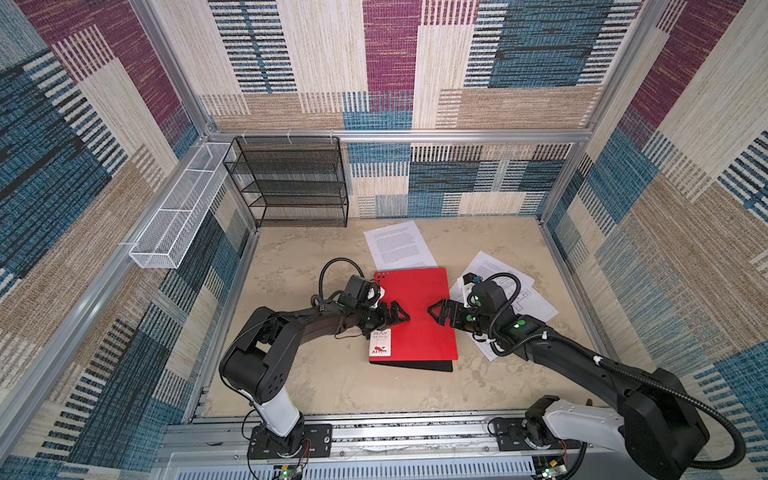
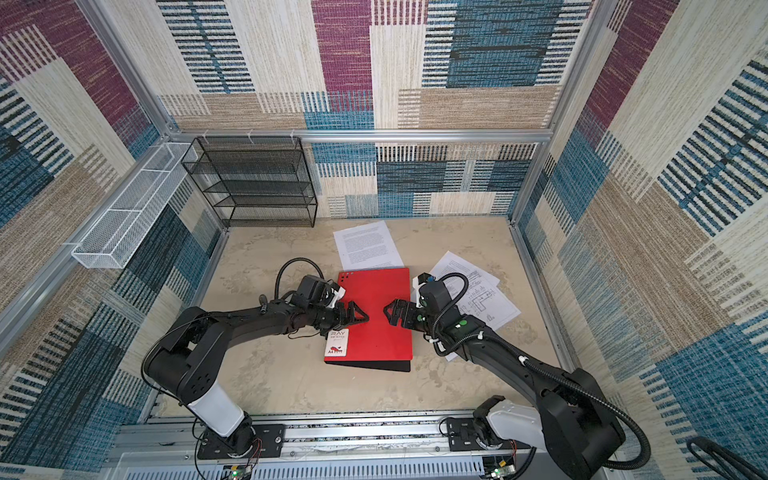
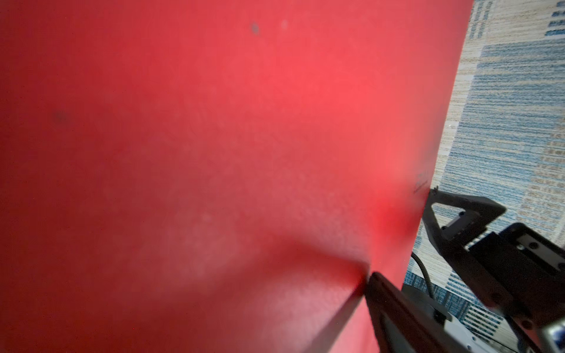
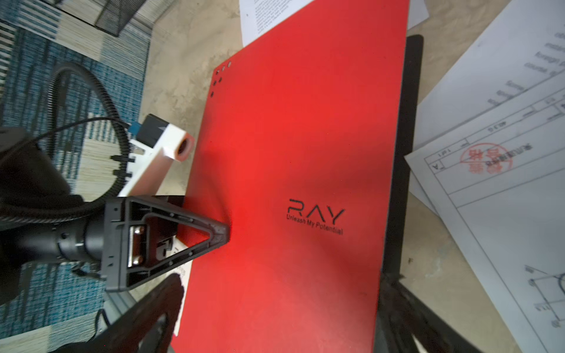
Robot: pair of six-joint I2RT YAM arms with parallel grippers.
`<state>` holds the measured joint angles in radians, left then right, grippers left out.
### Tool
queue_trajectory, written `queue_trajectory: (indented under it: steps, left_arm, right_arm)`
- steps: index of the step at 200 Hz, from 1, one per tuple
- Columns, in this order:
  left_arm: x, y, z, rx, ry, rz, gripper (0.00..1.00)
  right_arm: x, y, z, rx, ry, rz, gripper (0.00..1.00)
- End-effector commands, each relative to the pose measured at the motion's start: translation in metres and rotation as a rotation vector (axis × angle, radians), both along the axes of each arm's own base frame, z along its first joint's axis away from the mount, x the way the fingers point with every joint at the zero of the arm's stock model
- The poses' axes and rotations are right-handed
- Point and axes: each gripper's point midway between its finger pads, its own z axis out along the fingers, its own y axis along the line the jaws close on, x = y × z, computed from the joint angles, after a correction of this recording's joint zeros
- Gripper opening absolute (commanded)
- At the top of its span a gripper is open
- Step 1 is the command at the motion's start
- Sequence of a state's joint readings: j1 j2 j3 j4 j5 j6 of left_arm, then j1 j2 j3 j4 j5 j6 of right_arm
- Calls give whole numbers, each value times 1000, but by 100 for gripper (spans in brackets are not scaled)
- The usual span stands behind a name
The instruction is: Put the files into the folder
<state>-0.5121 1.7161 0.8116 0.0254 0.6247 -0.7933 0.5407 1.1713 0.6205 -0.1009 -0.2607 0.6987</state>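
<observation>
Nearest the camera, a grooved aluminium rail (image 1: 415, 432) carries both arm bases at the front edge of the beige stone-patterned table (image 1: 311, 374). Just beyond it, in both top views, the flat red folder (image 1: 415, 291) (image 2: 378, 291) lies at mid-table. Its black back shows along the near edge, and a white sticker (image 1: 380, 343) sits at its near left corner.

The black left pincer (image 1: 405, 318) reaches in over the folder's left edge, turned on its side with its jaws apart. The right wrist view shows its upper finger (image 4: 218, 233) above the red cover. Whether the tip touches cannot be told, and nothing is clamped. The black right pincer (image 1: 431, 311) faces it from the right, over the cover, jaws spread wide and empty. The two tips are near each other but apart.

Right of the folder, partly under the right arm, lie white paper drawing sheets (image 1: 536, 303). Past the folder's far edge lies a white printed text sheet (image 1: 399, 245), its near edge hidden by the cover. Farthest back stand a black wire-mesh rack (image 1: 291, 183) and a white mesh basket (image 1: 174, 224).
</observation>
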Motion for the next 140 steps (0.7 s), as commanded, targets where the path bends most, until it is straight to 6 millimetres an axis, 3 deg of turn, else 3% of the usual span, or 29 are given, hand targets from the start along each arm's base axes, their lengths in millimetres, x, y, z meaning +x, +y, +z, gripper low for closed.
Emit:
queue_trajectory:
  steps: [1, 40, 83, 115, 140]
  left_arm:
    - [-20, 20, -35, 114, 131, 47, 98]
    - [-16, 12, -29, 33, 138, 59, 99]
    - [-12, 7, -23, -8, 125, 58, 99]
    - [-12, 11, -23, 23, 116, 64, 99]
    - [-9, 11, -15, 27, 96, 51, 100]
  right_arm:
    - [-14, 43, 61, 281, -133, 231, 100]
    - [-19, 44, 71, 329, -165, 252, 100]
    - [-10, 38, 61, 272, -172, 214, 99]
    - [4, 30, 56, 189, -164, 149, 83]
    - [14, 18, 54, 120, -150, 65, 63]
